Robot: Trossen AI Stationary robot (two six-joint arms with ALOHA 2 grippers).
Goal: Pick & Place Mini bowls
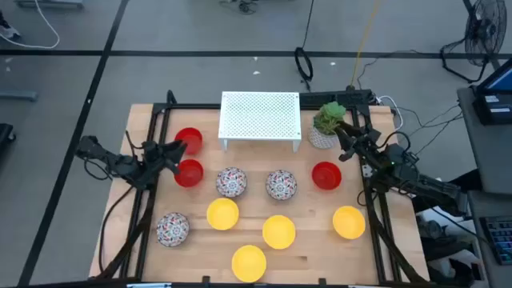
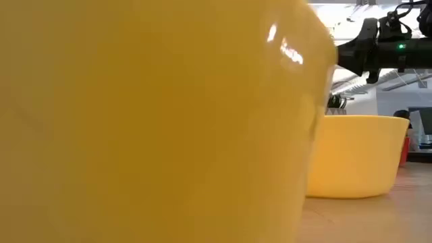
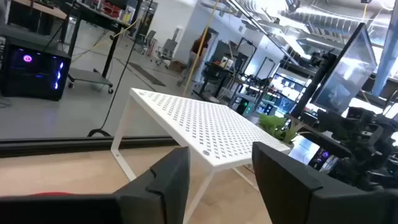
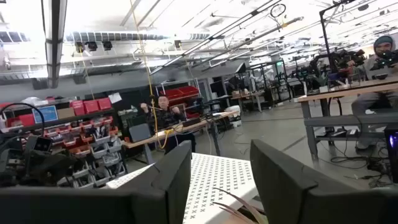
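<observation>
Ten mini bowls sit upright on their bases on the wooden table. Three are red [image 1: 189, 140] [image 1: 189, 173] [image 1: 326, 175] and three are speckled [image 1: 231, 182] [image 1: 281, 184] [image 1: 172, 230]. The yellow ones [image 1: 222, 214] [image 1: 278, 231] [image 1: 349, 222] [image 1: 249, 262] lie toward the near edge. My left gripper [image 1: 178, 152] [image 3: 221, 186] is open, level, above the table between the two left red bowls, facing the white rack. My right gripper [image 1: 346, 136] [image 4: 221, 180] is open beside the potted plant, held above the table. Neither holds anything.
The white perforated rack [image 1: 260, 118] [image 3: 205, 127] stands at the far middle. A small pot with a green plant [image 1: 326, 124] sits at its right. In the low view one yellow bowl [image 2: 148, 121] blocks most of the picture, with another [image 2: 354, 155] behind it. Black frame rails run along both table sides.
</observation>
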